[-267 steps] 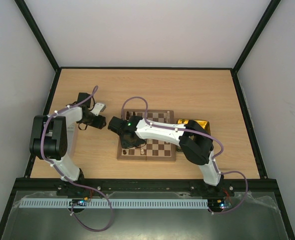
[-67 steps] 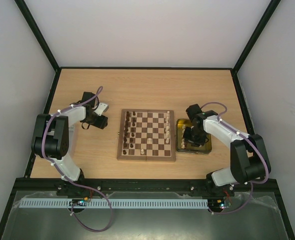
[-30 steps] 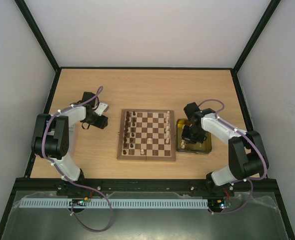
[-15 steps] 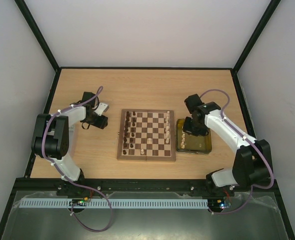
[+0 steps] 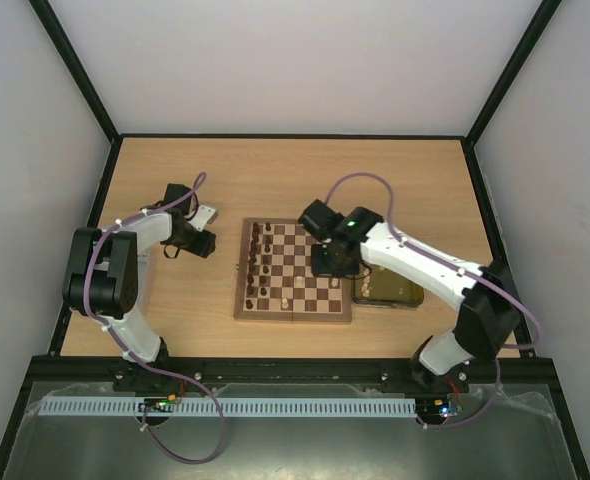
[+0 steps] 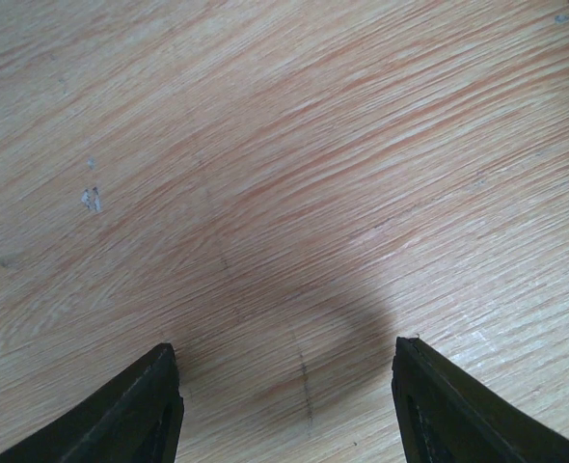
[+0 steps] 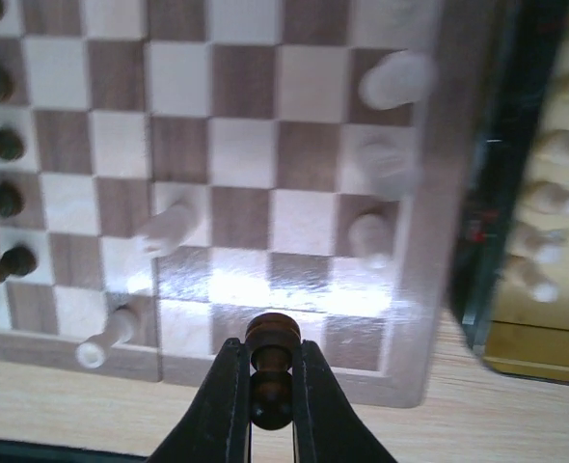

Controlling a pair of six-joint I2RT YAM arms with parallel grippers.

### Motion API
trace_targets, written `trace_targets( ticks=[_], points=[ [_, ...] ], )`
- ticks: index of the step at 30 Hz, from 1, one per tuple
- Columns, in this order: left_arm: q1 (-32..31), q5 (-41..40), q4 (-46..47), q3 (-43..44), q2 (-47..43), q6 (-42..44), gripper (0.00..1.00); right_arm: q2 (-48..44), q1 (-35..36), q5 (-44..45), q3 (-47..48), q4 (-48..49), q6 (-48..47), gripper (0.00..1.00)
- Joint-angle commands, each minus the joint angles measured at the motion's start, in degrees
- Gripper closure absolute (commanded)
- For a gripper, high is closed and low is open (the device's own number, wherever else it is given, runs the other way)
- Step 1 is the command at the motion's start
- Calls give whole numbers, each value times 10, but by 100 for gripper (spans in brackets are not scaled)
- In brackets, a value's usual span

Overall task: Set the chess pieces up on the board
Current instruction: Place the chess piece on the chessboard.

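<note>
The board (image 5: 293,312) lies mid-table, with dark pieces (image 5: 265,262) along its left columns and several cream pieces (image 5: 287,300) on its right and front squares. My right gripper (image 5: 327,262) hangs over the board's right part, shut on a dark brown chess piece (image 7: 270,371), held above the board's squares. Dark pieces (image 7: 3,145) and cream pieces (image 7: 392,79) show below it. My left gripper (image 5: 207,243) is open and empty, low over bare table (image 6: 284,193) left of the board.
A yellow translucent tray (image 5: 403,296) sits right of the board, partly under my right arm, and holds cream pieces (image 7: 545,198). A small white bracket is part of my left gripper. Black rails edge the table.
My right gripper has left the tray and swung left over the board's right part, carrying a dark piece. The left arm has not moved.
</note>
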Motion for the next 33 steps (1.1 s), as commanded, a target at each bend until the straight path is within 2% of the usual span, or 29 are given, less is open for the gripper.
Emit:
trace_targets(
  ticks=[1,7,22,33],
  points=[
    [2,-4,-2,-12,0,8,39,57,66,13,63,-14,25,98],
    [5,-5,-3,-15,-13,7,39,140,141,33,166,-39,18,98],
    [22,-1,1,-22,-16,9,38,227,190,38,225,-44,7,98],
    [25,2,1,-24,-23,9,31,286,213,30,242,-44,-2,98]
  ],
)
